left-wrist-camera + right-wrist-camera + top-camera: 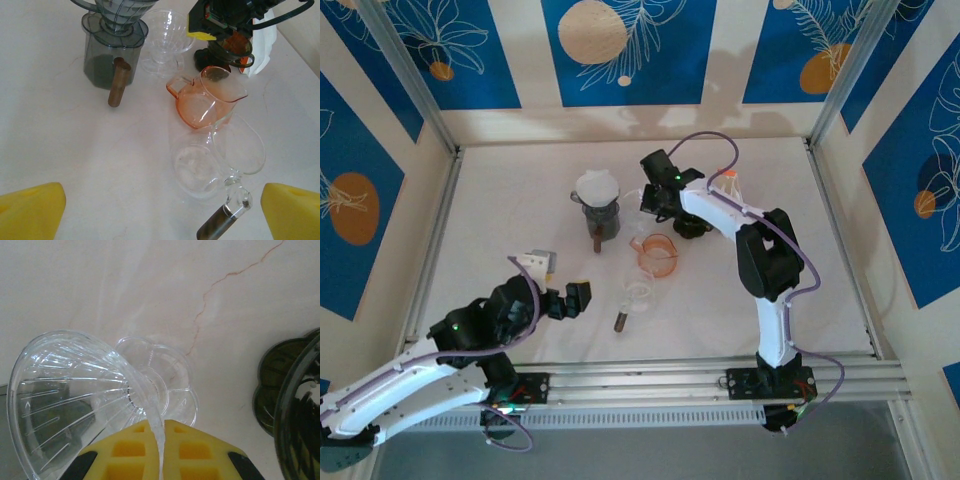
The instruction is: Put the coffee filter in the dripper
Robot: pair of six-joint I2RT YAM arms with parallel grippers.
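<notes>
A clear ribbed glass dripper stands on its scalloped base at the back of the table, also seen in the left wrist view. My right gripper is shut on the dripper's rim, the thin glass wall pinched between the yellow pads; from above it sits mid-back. A white coffee filter rests in the top of a dark grey vessel just left of it. My left gripper hovers open near the front left, its yellow fingertips wide apart with nothing between them.
An orange glass pitcher stands mid-table. A clear glass piece with a dark handle lies in front of it. The dark grey vessel has a brown handle. A white and orange item sits behind the right arm.
</notes>
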